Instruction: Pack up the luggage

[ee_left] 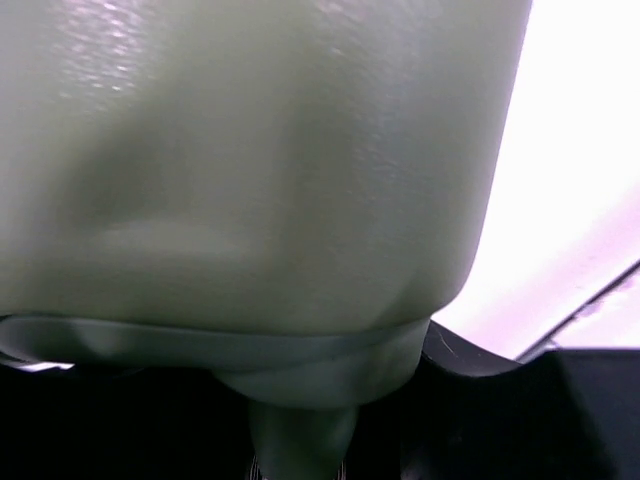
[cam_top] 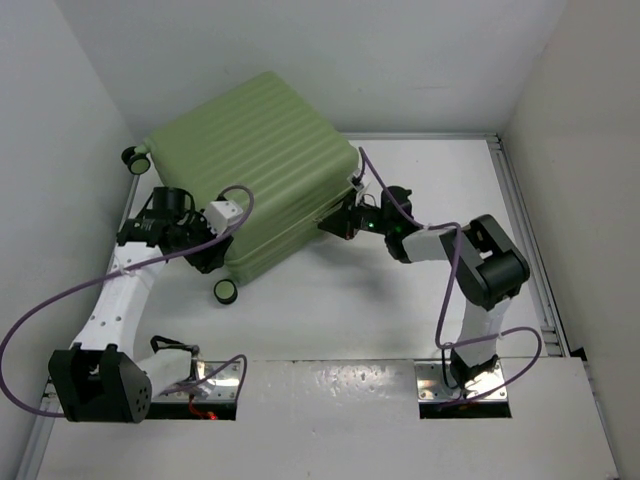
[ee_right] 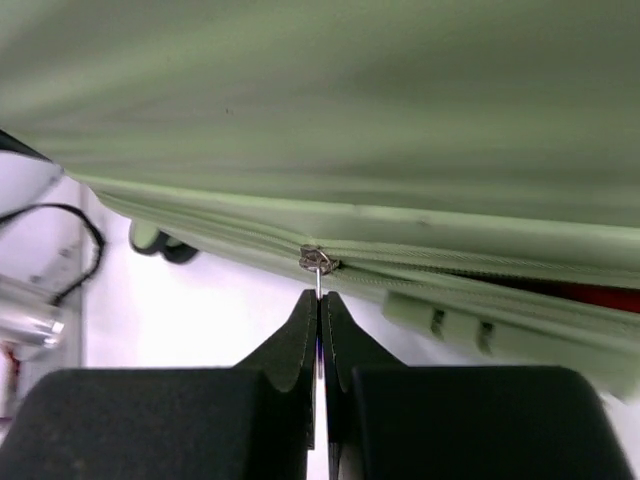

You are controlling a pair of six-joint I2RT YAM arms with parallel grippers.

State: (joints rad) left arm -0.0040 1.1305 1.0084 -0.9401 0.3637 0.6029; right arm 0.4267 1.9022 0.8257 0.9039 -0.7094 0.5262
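One pinch: your right gripper (ee_right: 320,305) clamps the zipper pull (ee_right: 318,272); draw it straight along the luggage (cam_top: 260,170) edge. Left gripper (cam_top: 205,252): holding the luggage.

Partly unzipped light green ribbed luggage (cam_top: 262,170), flat on the table, angled.

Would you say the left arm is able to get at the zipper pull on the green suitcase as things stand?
Probably not. The zipper pull sits on the side of the luggage away from the left gripper, so the case lies between them, and the right gripper is shut on the pull.
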